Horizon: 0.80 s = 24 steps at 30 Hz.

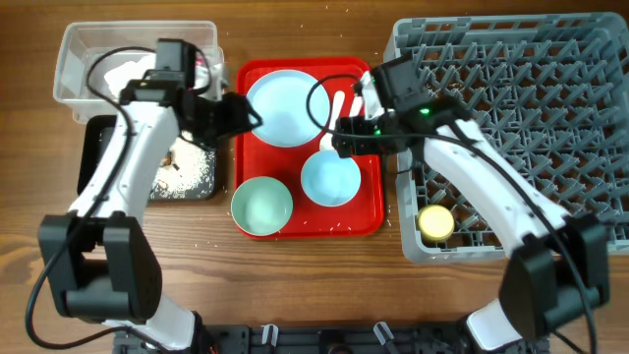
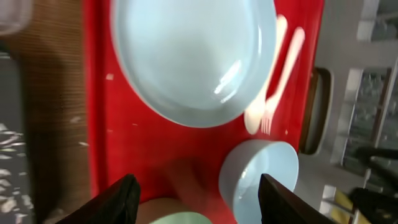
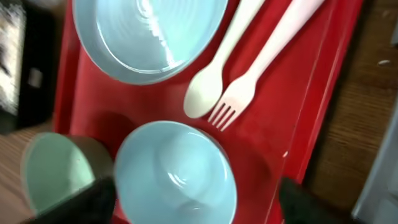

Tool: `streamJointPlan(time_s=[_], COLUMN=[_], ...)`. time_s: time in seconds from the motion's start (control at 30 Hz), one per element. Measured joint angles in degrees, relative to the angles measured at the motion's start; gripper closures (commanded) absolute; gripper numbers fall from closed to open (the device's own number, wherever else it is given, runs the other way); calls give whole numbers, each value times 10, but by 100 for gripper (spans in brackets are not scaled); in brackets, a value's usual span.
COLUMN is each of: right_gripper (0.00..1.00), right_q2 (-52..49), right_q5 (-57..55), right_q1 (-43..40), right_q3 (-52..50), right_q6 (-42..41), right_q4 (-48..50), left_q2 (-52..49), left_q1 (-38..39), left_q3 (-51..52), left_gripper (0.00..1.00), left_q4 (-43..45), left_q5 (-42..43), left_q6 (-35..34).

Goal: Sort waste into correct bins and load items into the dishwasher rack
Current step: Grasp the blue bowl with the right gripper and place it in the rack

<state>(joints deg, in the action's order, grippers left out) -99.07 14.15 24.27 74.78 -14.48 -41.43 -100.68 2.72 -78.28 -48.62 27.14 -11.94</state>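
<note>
On the flat red tray [image 1: 369,202] lie a pale blue plate [image 1: 285,106], a white spoon and fork [image 1: 340,106], a blue bowl [image 1: 330,180] and a greenish bowl [image 1: 262,206]. My left gripper [image 1: 246,114] is open and empty over the plate's left edge; its view shows the plate [image 2: 193,56], spoon [image 2: 264,93], fork [image 2: 285,65] and blue bowl [image 2: 258,177] between its fingers [image 2: 199,202]. My right gripper [image 1: 340,138] is open and empty above the blue bowl [image 3: 177,174], fingers [image 3: 199,202] spanning it. The yellow cup [image 1: 435,222] sits in the grey rack [image 1: 531,98].
The clear tub [image 1: 79,59] at the back left holds white paper [image 1: 128,69]. The black tray [image 1: 98,157] in front of it holds rice and scraps [image 1: 192,175]. The rack fills the right side, close against the red tray's right edge.
</note>
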Motion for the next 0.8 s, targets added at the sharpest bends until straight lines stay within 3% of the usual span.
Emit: streamJointPlan(time_s=[0.17,0.23,0.27,0.33,0.5,0.63,0.7,0.8], right_gripper=[32,41,67,94,96,96,96,96], right_q2=[-82,-107,-121,-140,-141,-118,-54,84], right_q5=[-5,-7,-7,-7,-9,-22,-57,-210], right_q1=[4,4,4,4,4,3,-6,-30], right_q3=[0,0,0,0,0,1,17,52], right_q6=[46,54,57,62,67,60,45,2], right_q4=[4,4,4,4,2,-27,-43,-24], left_q2=[0,0,0,0,0,0,0,0], left_q1=[-61,-62,-62,-62,-62,-62,-62,-62], left_q3=[0,0,0,0,0,0,0,0], left_gripper=[36,36,36,35,27,4,0,0], left_q4=[0,0,0,0,0,0,0,0], left_q5=[0,0,0,0,0,0,0,0], left_q6=[-12,-13,-13,-13,-13,-20,-22,-23])
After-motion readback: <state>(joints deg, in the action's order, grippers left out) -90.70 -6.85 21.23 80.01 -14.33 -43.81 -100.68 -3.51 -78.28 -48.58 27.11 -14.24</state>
